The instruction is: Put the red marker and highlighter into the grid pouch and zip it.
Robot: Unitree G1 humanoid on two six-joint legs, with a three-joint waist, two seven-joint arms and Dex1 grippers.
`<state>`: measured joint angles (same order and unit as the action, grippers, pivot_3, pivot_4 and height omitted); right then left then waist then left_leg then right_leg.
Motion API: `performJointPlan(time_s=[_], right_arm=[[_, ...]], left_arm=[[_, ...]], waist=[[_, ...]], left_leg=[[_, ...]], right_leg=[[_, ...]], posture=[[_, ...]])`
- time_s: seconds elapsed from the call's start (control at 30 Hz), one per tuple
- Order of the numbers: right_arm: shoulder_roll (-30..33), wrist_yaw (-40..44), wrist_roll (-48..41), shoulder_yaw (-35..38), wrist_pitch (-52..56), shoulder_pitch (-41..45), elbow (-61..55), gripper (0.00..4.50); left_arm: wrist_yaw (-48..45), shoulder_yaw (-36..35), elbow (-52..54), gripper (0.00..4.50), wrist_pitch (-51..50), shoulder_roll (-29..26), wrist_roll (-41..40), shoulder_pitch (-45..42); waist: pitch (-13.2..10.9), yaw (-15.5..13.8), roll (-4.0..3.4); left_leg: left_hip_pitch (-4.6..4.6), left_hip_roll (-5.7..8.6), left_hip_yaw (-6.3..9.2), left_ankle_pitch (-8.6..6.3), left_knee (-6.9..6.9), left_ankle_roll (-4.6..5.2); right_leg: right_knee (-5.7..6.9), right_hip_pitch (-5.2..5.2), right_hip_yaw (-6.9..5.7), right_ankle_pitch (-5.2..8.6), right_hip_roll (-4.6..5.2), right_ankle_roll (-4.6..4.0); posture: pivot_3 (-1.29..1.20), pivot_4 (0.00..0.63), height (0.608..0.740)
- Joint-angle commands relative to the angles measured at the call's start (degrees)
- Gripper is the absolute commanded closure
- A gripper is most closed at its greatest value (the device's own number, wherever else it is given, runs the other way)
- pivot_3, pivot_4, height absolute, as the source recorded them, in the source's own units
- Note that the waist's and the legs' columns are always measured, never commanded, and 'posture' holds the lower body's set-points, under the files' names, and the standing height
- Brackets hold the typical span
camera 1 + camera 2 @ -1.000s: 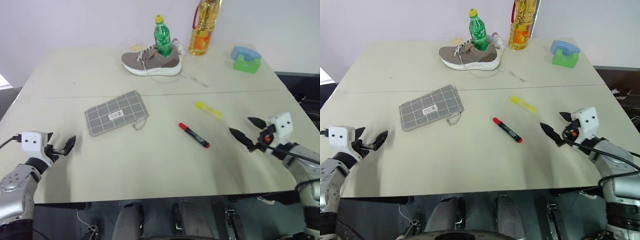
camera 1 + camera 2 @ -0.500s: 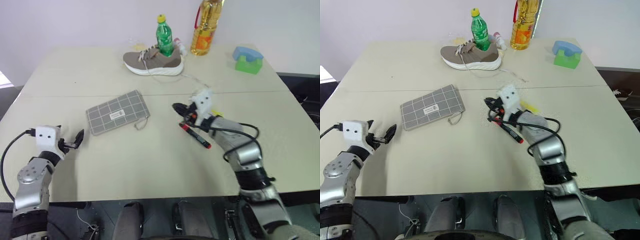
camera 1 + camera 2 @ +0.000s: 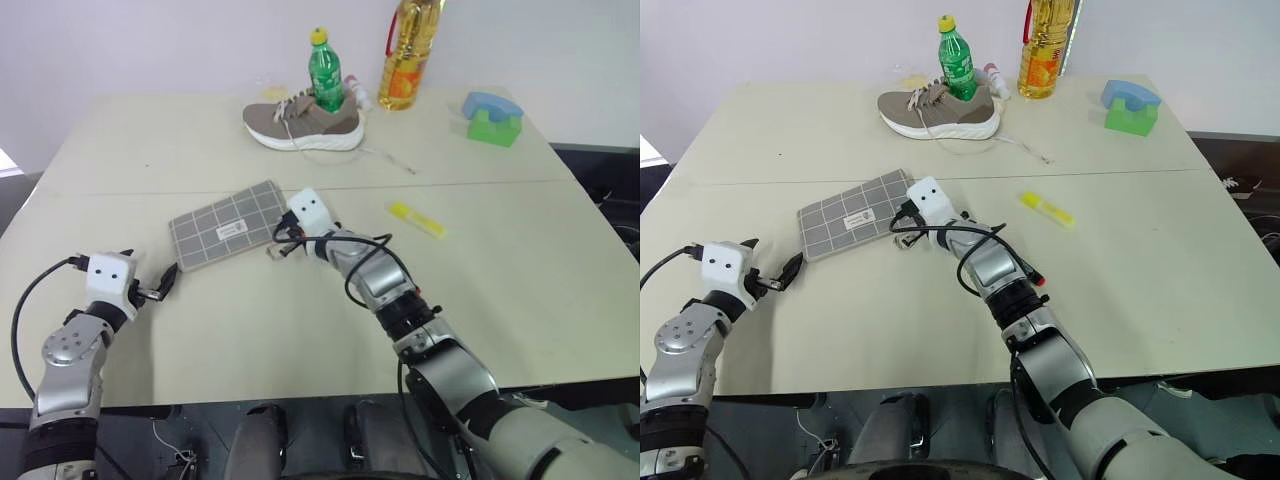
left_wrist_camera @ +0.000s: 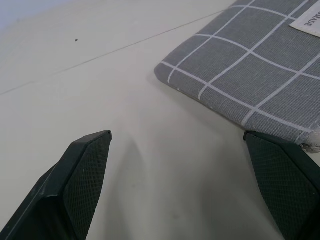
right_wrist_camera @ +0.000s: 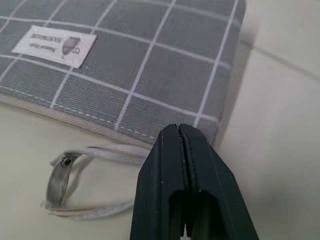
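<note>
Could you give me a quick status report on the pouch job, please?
Left gripper open, by grid pouch corner. Right gripper shut, empty, at pouch's zipper cord. Highlighter on table, outside pouch. Nothing blocking.

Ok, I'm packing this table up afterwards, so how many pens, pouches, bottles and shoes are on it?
Pens: 2 (highlighter; red marker, only its red end shows)
Pouches: 1 (grid pouch)
Bottles: 3 (green bottle, oil bottle, small white bottle)
Shoes: 1 (shoe)
Total: 7
</note>
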<state>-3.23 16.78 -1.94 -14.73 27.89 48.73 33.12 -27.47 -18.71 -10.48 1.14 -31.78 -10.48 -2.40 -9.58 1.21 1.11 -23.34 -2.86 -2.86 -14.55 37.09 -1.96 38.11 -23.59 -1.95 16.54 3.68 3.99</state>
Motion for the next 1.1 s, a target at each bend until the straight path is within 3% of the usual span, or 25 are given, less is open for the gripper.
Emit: performJointPlan(time_s=[0.03,0.23,0.47,0.63,0.8,0.9,1.1], right_arm=[[-0.5,-1.1,0.3,2.1,2.0,0.8,2.4,4.47],[-0.9,-0.1,-0.5,3.4,2.5,0.8,2.0,4.47],[-1.8,0.5,-0.1,3.2,1.8,0.4,1.9,4.47],[-2.1,0.6,0.2,3.0,1.5,0.1,1.5,4.47],[-2.1,0.3,0.5,3.2,1.4,-0.2,1.1,4.47],[-1.8,0.2,0.7,3.2,1.5,-0.7,0.6,4.5],[-1.7,0.4,1.1,3.1,1.6,-1.8,-0.9,4.5]], left_arm=[[-0.8,-0.2,0.9,0.0,2.7,-2.1,1.3,0.4],[-2.8,2.9,-5.1,0.0,14.9,-9.6,9.5,-0.1],[-6.1,14.5,-23.4,0.0,37.2,-17.3,21.1,-11.8],[-4.2,21.3,-35.6,0.0,49.4,-17.7,27.6,-21.1],[-2.8,23.9,-42.7,0.0,56.5,-16.6,28.6,-26.5],[-3.9,24.8,-45.0,1.34,60.9,-16.0,27.0,-28.2],[-5.0,24.6,-47.6,4.45,62.4,-16.0,24.7,-30.0]], waist=[[0.0,0.0,0.03],[0.0,0.0,0.01],[0.0,-0.1,0.0],[0.0,-0.1,-0.02],[0.0,-0.2,-0.02],[0.0,-0.1,-0.01],[0.0,-0.1,-0.01]], left_leg=[[0.01,-0.01,0.0,0.0,0.0,0.0],[0.02,-0.01,0.01,0.0,-0.01,-0.01],[0.01,0.0,-0.03,0.0,-0.03,-0.01],[0.01,0.01,-0.11,0.0,-0.04,-0.01],[0.0,0.01,-0.15,0.0,-0.02,0.0],[0.0,0.01,-0.16,0.0,-0.02,0.0],[-0.05,-0.01,-0.19,0.0,-0.02,0.0]], right_leg=[[0.0,0.0,0.0,-0.01,0.0,-0.01],[0.0,0.0,-0.01,-0.02,0.05,-0.06],[-0.02,-0.02,-0.07,-0.05,0.11,-0.11],[-0.01,-0.04,-0.13,-0.06,0.04,-0.09],[0.0,-0.03,-0.16,-0.06,-0.03,-0.07],[0.0,-0.04,-0.16,-0.06,-0.05,-0.06],[0.01,-0.08,-0.2,-0.06,-0.09,-0.06]], posture=[[0.0,0.15,0.74],[0.0,0.15,0.74],[0.0,0.15,0.74],[0.0,0.15,0.74],[0.0,0.15,0.74],[0.0,0.15,0.74],[0.0,0.15,0.74]])
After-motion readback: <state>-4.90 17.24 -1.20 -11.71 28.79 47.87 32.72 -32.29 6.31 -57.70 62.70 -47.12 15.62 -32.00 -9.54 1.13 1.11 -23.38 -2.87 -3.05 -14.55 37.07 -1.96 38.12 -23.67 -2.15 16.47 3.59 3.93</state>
